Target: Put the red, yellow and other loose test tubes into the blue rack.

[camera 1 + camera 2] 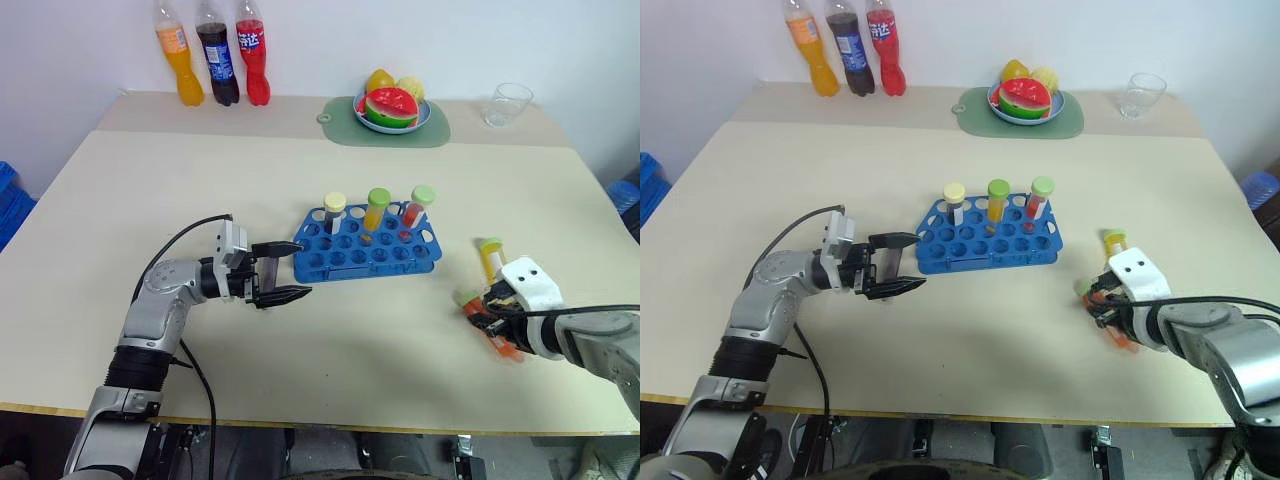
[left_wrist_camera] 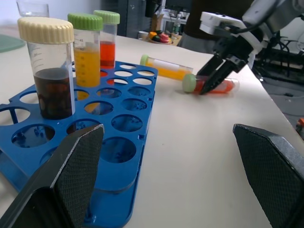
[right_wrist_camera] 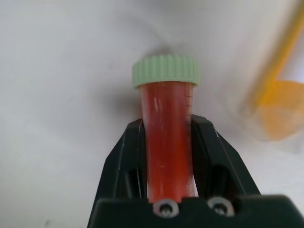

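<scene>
The blue rack (image 1: 330,262) stands mid-table with three capped tubes upright in its back row: a dark one (image 1: 335,212), a yellow one (image 1: 376,208) and a red one (image 1: 418,205). To its right, a loose red test tube (image 3: 167,128) with a pale green cap lies low at the table, and my right gripper (image 1: 482,312) is shut on its body. A loose yellow test tube (image 1: 490,257) lies just beyond it. My left gripper (image 1: 290,270) hovers open and empty at the rack's left end, pointing toward it.
Three soda bottles (image 1: 211,52) stand at the table's back left. A plate of fruit (image 1: 392,106) on a green mat and a clear glass (image 1: 507,103) sit at the back right. A black cable (image 1: 175,245) loops over my left arm.
</scene>
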Robot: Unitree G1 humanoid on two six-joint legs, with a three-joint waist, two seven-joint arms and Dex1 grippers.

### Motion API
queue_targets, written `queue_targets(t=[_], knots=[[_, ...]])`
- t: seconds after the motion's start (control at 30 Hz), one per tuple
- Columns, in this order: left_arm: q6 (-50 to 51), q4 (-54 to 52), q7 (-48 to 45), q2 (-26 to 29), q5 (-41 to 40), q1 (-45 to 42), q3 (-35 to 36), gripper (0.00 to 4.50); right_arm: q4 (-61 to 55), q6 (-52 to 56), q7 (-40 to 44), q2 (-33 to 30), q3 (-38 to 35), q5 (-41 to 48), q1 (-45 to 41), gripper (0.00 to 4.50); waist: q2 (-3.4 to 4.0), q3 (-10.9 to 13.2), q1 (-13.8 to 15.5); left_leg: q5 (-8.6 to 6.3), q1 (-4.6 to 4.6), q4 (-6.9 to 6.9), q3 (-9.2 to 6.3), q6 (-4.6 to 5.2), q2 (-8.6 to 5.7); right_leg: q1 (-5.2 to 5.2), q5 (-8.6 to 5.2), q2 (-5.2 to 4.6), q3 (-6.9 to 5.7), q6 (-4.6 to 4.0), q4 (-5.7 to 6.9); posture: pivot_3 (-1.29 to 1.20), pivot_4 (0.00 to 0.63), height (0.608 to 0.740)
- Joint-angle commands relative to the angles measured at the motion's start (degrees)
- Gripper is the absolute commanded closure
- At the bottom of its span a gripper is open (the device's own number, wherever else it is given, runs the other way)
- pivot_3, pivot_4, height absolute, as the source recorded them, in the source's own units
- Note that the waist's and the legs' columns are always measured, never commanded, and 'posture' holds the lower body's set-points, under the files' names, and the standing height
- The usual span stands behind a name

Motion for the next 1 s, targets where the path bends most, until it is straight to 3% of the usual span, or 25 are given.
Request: queue_targets(t=[0.03, 0.2, 0.43, 0.67, 1.0], knots=[[-0.68, -0.41, -0.5, 0.04, -0.72, -0.89, 0.17, 0.0, -6.33, -22.94, 8.29, 6.12, -4.51, 0.84, 0.68, 3.74, 0.07, 0.04, -0.33, 0.0, 0.0, -0.01, 0.02, 0.0, 0.0, -0.03, 0.01, 0.01, 0.02, 0.04, 0.02, 0.0, 0.15, 0.74], [-0.81, 0.19, -0.75, 0.15, -0.69, -1.25, 0.42, 0.0, -4.27, -34.59, 4.4, 17.91, -5.07, 1.43, -3.35, 3.74, 0.04, 0.08, -0.22, 0.0, 0.03, 0.01, 0.02, 0.0, 0.01, 0.0, 0.1, 0.03, 0.03, 0.2, 0.03, 0.0, 0.15, 0.74], [-0.22, -0.12, -1.85, 0.37, -2.41, -3.09, 1.51, 0.0, 18.0, -63.4, -2.88, 33.42, 0.34, -13.32, -10.51, 3.74, 0.12, 0.16, -0.3, 0.01, 0.06, 0.0, 0.08, -0.01, -0.02, -0.01, 0.03, 0.02, 0.02, 0.04, 0.1, 0.0, 0.15, 0.74], [-1.81, 1.45, -5.17, 2.48, -1.68, -5.57, 1.2, 0.0, 28.88, -75.03, -5.25, 38.4, 3.72, -18.12, -13.25, 3.74, 0.24, 0.23, -0.28, 0.01, 0.04, -0.03, 0.09, -0.02, -0.02, -0.08, 0.12, 0.01, 0.03, 0.21, 0.19, 0.0, 0.15, 0.74], [-3.17, 2.45, -5.78, 2.87, -1.44, -6.2, 1.08, 0.0, 29.99, -77.92, -5.58, 39.81, 5.56, -17.51, -10.24, 3.74, 0.26, 0.24, -0.3, 0.01, 0.04, -0.03, 0.08, -0.02, -0.02, -0.07, 0.12, 0.0, 0.02, 0.21, 0.2, 0.0, 0.15, 0.74]])
